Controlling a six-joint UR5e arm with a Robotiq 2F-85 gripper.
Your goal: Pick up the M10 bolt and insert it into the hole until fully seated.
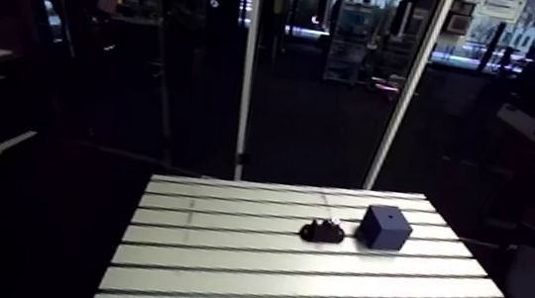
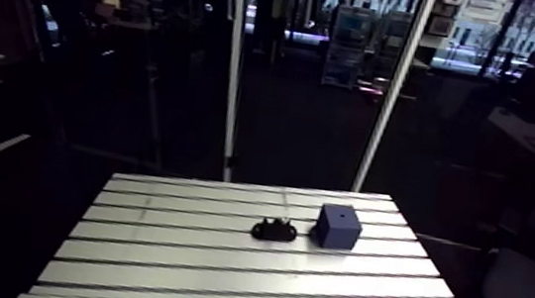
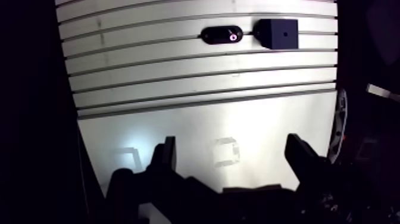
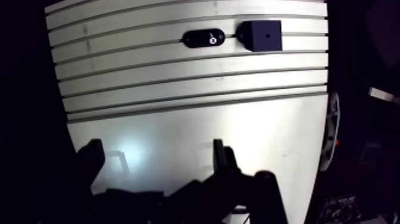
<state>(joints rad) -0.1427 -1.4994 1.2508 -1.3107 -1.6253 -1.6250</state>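
While hand [image 3: 231, 143] hangs open, nothing betw. fingers [image 3: 167, 156], dark holder [image 3: 221, 35] sits just beside blue block [image 3: 275, 33] on table [image 3: 178, 77].

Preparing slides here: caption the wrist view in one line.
Open two-finger claw above the slotted aluminium table, well short of the black oval holder beside a dark blue holed cube.

Your table [image 1: 312, 287] glares bright against a dark background. The gripper [image 3: 232, 142] reads as a black silhouette, and straight lines bow in the wrist view.
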